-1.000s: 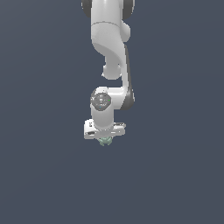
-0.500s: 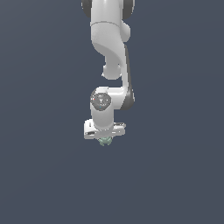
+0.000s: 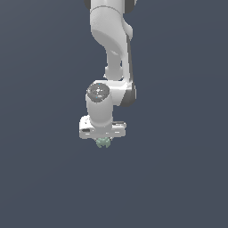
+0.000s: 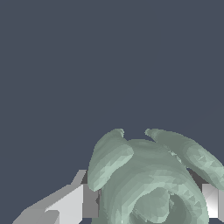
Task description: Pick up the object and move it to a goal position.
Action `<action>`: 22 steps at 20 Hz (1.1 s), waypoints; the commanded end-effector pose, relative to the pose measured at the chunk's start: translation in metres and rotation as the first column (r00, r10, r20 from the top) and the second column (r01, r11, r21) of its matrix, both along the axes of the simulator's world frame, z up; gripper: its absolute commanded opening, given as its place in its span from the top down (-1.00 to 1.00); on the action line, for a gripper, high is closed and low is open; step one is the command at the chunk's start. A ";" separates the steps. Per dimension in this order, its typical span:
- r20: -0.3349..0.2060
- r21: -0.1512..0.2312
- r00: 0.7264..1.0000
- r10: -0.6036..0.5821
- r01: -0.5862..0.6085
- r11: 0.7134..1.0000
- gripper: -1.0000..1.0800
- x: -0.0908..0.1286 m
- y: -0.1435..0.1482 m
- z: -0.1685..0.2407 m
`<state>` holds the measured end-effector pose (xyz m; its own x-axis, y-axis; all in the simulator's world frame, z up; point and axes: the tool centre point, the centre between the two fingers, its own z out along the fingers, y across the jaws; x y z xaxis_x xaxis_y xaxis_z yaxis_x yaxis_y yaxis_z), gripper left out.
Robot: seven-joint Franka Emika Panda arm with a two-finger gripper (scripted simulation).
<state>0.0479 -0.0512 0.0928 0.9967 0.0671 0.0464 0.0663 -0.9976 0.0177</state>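
We see the white arm [image 3: 109,53] reaching down from the top of the exterior view, its gripper [image 3: 103,139] pointing downward over a plain dark grey worktop [image 3: 40,178]. The gripper is open wide around the figure [image 3: 103,142], a small pale grey-green lump peeking out just beneath the white bar. In the wrist view, the figure [image 4: 148,179] fills the space between the two fingers [image 4: 72,203], its rounded lobes bulging past them on both sides.
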 end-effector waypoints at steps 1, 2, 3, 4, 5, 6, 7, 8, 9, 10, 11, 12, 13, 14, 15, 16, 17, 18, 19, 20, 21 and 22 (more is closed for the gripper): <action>0.027 -0.006 0.999 -0.036 0.036 0.999 1.00 0.008 -0.008 0.029; 0.040 -0.009 0.998 -0.054 0.054 0.998 1.00 0.012 -0.012 0.042; 0.054 -0.012 0.996 -0.073 0.074 0.997 1.00 0.015 -0.016 0.057; 0.069 -0.015 0.993 -0.093 0.094 0.995 1.00 0.018 -0.021 0.073; 0.085 -0.017 0.990 -0.115 0.117 0.993 1.00 0.022 -0.026 0.090; 0.101 -0.020 0.985 -0.138 0.140 0.990 1.00 0.025 -0.031 0.108; 0.119 -0.022 0.980 -0.161 0.165 0.986 1.00 0.028 -0.037 0.128; 0.138 -0.024 0.973 -0.186 0.191 0.981 1.00 0.030 -0.043 0.148; 0.157 -0.026 0.965 -0.211 0.218 0.976 1.00 0.032 -0.049 0.169; 0.176 -0.027 0.956 -0.236 0.244 0.969 1.00 0.033 -0.055 0.190; 0.195 -0.028 0.946 -0.260 0.270 0.963 1.00 0.034 -0.061 0.210; 0.212 -0.028 0.936 -0.282 0.294 0.955 1.00 0.034 -0.066 0.230; 0.229 -0.028 0.925 -0.303 0.317 0.948 1.00 0.034 -0.071 0.249; 0.246 -0.028 0.914 -0.323 0.340 0.940 1.00 0.034 -0.076 0.267; 0.261 -0.027 0.903 -0.342 0.360 0.932 1.00 0.033 -0.081 0.285; 0.275 -0.026 0.892 -0.359 0.380 0.925 1.00 0.032 -0.085 0.301; 0.289 -0.025 0.881 -0.375 0.398 0.917 1.00 0.031 -0.089 0.316; 0.302 -0.024 0.870 -0.389 0.415 0.909 1.00 0.029 -0.092 0.331; 0.313 -0.023 0.860 -0.402 0.430 0.902 1.00 0.028 -0.095 0.344; 0.324 -0.022 0.851 -0.414 0.444 0.896 1.00 0.026 -0.098 0.356; 0.333 -0.020 0.842 -0.425 0.457 0.889 1.00 0.025 -0.100 0.367; 0.342 -0.019 0.834 -0.434 0.468 0.884 1.00 0.023 -0.102 0.377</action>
<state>0.0739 -0.1500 0.4536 0.8615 -0.3479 0.3699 -0.3955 -0.9165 0.0592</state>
